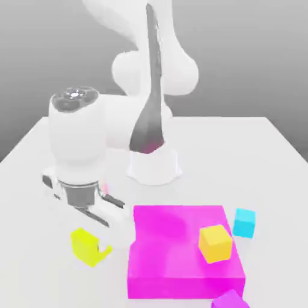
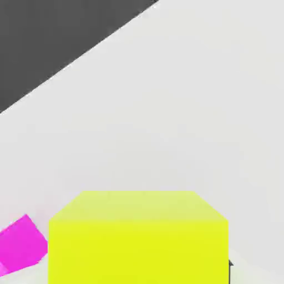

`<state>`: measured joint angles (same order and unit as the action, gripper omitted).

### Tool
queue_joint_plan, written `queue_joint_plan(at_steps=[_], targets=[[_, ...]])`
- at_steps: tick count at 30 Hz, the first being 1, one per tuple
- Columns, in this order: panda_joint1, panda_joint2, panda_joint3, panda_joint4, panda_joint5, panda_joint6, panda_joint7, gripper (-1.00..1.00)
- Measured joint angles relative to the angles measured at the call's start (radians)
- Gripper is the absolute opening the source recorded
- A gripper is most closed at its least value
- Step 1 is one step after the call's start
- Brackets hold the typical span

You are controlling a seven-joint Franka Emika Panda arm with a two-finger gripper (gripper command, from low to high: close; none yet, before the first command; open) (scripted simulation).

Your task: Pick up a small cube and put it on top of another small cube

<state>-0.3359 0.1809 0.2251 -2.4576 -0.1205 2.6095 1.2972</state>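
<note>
A small lime-yellow cube [image 1: 86, 245] is held in my gripper at the exterior view's lower left, left of the flat magenta block [image 1: 180, 264]. A sliver of the same lime-yellow [image 1: 106, 250] pokes out beside it, and I cannot tell whether that is a second cube. My gripper [image 1: 99, 215] is tilted, with this cube between its fingers. In the hand view the lime-yellow cube [image 2: 137, 238] looms very close, with a small magenta cube beyond it at the left.
An orange-yellow cube [image 1: 215, 243] rests on the magenta block. A cyan cube [image 1: 244, 222] stands on the table at the block's right. A purple cube [image 1: 230, 299] peeks in at the bottom edge. The arm's white base [image 1: 154, 165] stands behind.
</note>
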Motion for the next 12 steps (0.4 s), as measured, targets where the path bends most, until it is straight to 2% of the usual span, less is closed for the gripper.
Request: queue_joint_plan(at_steps=[5, 8, 9, 12], targets=[[0.149, 0.064, 0.098, 0.131, -0.027, -0.062, 0.111, -1.00], [0.245, 0.193, 0.090, 0.204, -0.101, -0.009, 0.196, -1.00], [0.261, 0.221, 0.081, 0.212, -0.117, 0.010, 0.209, 1.00], [0.261, 0.221, 0.081, 0.212, -0.117, 0.010, 0.209, 1.00]])
